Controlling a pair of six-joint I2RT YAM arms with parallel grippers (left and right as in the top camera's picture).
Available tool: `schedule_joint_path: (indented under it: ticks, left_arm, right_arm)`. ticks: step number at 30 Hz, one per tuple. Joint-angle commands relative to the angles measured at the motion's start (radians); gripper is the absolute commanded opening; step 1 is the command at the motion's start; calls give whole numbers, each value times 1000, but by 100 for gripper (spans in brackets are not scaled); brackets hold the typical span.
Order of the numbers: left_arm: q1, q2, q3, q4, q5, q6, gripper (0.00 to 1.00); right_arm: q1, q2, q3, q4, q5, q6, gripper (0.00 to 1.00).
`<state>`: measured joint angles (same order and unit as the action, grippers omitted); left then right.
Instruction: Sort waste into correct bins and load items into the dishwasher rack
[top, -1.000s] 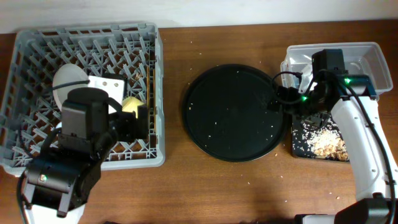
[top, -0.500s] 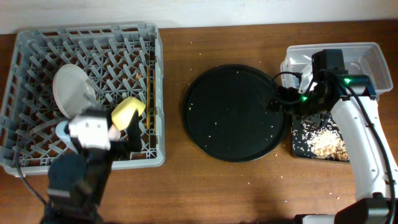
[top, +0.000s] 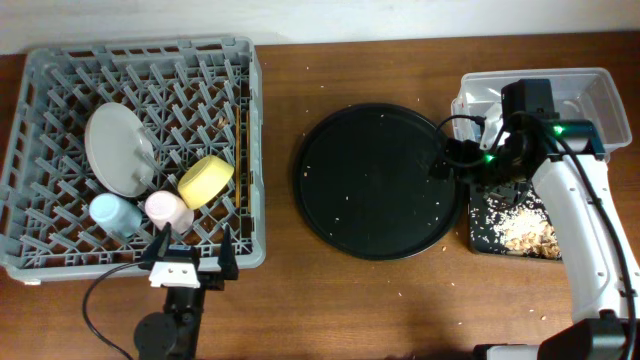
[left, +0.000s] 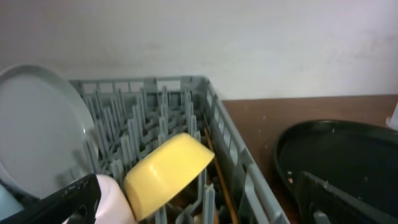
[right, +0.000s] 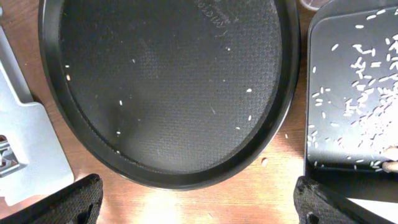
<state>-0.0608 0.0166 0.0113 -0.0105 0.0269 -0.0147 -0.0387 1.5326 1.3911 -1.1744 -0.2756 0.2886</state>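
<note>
The brown wooden table, flecked with pale crumbs, meets a white wall at 12 o'clock. At 9 o'clock, the large square grey plastic rack holds the pale grey round plate, yellow bowl, small pink cup and small blue cup. The left gripper, fingers spread and empty, has drawn back to the rack's 6 o'clock edge, uncovering the cups it hid a second ago. The right gripper, also spread, stays at the 3 o'clock rim of the large round black tray.
</note>
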Motion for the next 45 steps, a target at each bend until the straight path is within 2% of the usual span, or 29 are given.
schedule_joint_path:
  ticks: [1,12,15,16,19,22,24,27,29,34,36,40,45]
  left_arm:
    - [5,-11,-2,-56,11,16,99]
    - [5,-5,-2,-70,7,16,99]
    - [5,-5,-2,-70,7,16,99]
    - [5,-5,-2,-70,7,16,99]
    - [5,-5,-2,-70,7,16,99]
    - [5,-5,-2,-70,8,16,99]
    - [5,-5,-2,-70,7,16,99]
    - [5,-5,-2,-70,7,16,99]
    - [5,-5,-2,-70,7,16,99]
    - [5,-5,-2,-70,7,16,99]
    - [5,-5,-2,-70,8,16,99]
    - [5,-5,-2,-70,8,16,99]
    - [5,-5,-2,-70,7,16,99]
  right_arm:
    - [-1,1,10,1,-2,5,98]
    - [-1,1,10,1,-2,5,98]
    - [-1,-2,10,34,137,-23,98]
    - [-1,-23,10,52,171,-74,99]
    - [14,-153,3,161,172,-245,98]
    - [34,-403,-29,221,172,-455,98]
    - [34,-568,-76,278,173,-495,98]
    - [34,-825,-187,308,168,-495,98]
    - [34,-1048,-328,327,167,-494,98]
    - [34,-1369,-653,475,136,-491,98]
    - [34,-1492,-809,589,98,-491,98]
    - [37,-1524,-1014,780,37,-490,98]
    - [53,-1529,-1262,1104,35,-491,98]
